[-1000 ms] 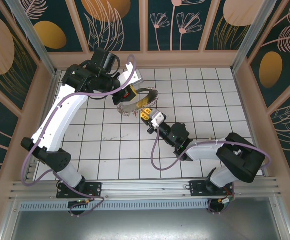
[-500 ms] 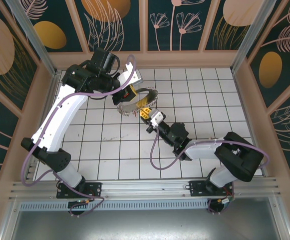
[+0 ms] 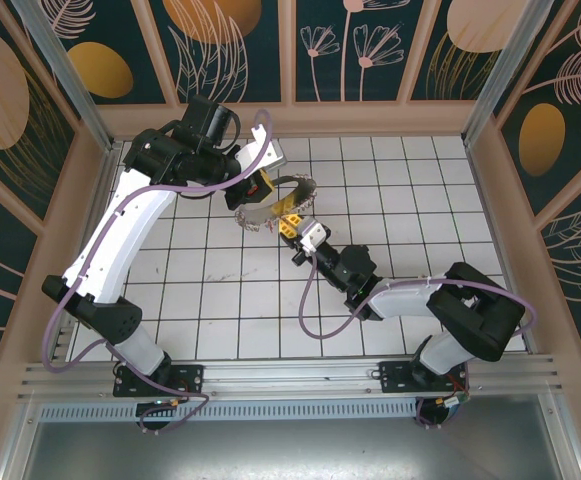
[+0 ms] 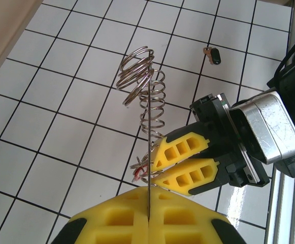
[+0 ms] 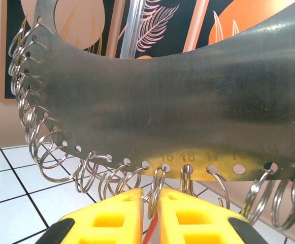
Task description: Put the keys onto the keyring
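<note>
Keyring (image 5: 162, 101) is held tight by left gripper (image 4: 148, 203); right gripper (image 4: 155, 170), narrow w/ red key (image 4: 139, 174), was nudged closer, so threading prob. starting.

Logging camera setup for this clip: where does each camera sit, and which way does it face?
Top external: above and behind the robot, looking down on the floor; both arms, left pincer, right pincer, keyring.
Left wrist: looks down along the keyring's edge, clamped in its own pincer; right pincer beyond.
Right wrist: faces the keyring's flat side, roughly level; own pincer at bottom.
Shared: keyring in all three.
</note>
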`<control>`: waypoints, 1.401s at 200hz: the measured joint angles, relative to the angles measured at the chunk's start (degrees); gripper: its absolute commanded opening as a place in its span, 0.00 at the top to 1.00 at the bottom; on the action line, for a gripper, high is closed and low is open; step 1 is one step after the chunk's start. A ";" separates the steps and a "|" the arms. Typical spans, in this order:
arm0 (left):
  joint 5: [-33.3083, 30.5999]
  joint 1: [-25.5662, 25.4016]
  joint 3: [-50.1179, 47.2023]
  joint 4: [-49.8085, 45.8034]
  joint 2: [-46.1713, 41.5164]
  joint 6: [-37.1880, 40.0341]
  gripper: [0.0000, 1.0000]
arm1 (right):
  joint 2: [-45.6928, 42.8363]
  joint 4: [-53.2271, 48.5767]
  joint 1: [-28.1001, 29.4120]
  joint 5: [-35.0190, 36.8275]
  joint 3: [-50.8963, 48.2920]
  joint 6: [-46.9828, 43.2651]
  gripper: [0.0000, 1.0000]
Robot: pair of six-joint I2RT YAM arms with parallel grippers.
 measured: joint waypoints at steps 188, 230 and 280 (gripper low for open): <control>-0.20 0.00 -0.22 -0.02 -0.52 0.00 0.97 | -1.36 -1.64 0.74 1.22 -1.90 -0.44 0.80; -0.20 0.00 -0.46 -0.04 -0.74 0.00 0.97 | -1.36 -1.64 0.74 1.51 -1.40 -0.74 0.80; -0.22 0.00 -0.96 0.00 -0.85 0.00 0.97 | -1.07 -1.64 0.74 1.33 -0.44 -1.51 0.87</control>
